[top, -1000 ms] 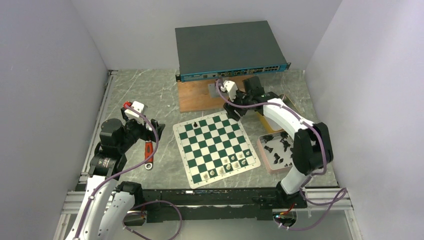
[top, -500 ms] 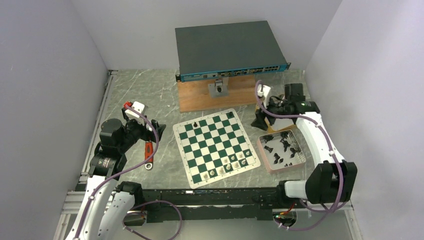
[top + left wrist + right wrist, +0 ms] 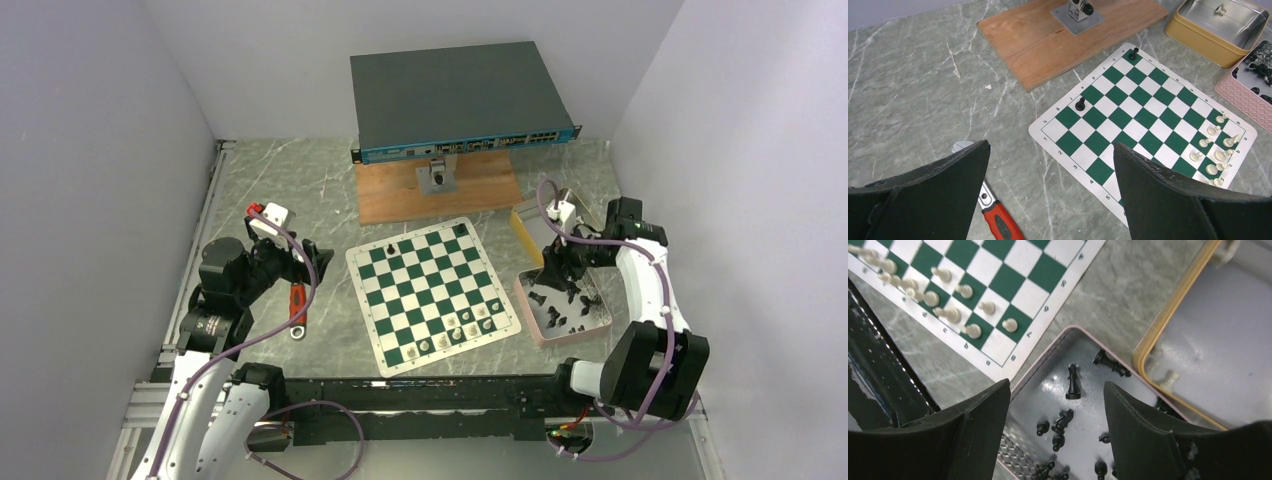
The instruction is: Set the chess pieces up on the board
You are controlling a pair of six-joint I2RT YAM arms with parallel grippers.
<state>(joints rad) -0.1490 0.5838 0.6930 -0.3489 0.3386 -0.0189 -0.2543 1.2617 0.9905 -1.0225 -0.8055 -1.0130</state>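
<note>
Right wrist view: the right claw point(image 3: 1055, 390) hangs with its two fingers apart and nothing between them, directly over the pink tray point(image 3: 1040, 356). In the tray lie the loose black chess pieces point(image 3: 1073, 381), most tipped on their sides, one tall piece right below the gap. Just to the right of the tray, touching or nearly so, is the yellow tin point(image 3: 1153, 347), with a few small pale pieces point(image 3: 1168, 379) inside. To the left of the tray lies the board point(image 3: 998, 280), its near right corner holding a cluster of white pieces point(image 3: 948, 315) standing upright.

In the top view the right claw point(image 3: 556, 272) sits above the far end of the tray point(image 3: 540, 335), at the right of the board point(image 3: 430, 290).

The left claw point(image 3: 1050, 147) is spread wide and empty, held above the table left of the board point(image 3: 1143, 115). Two black pieces point(image 3: 1080, 104) stand on the board's far row, well apart from each other. A red-handled wrench point(image 3: 998, 220) lies on the table below this claw. Beyond the board is a wooden plank point(image 3: 1048, 40).
</note>
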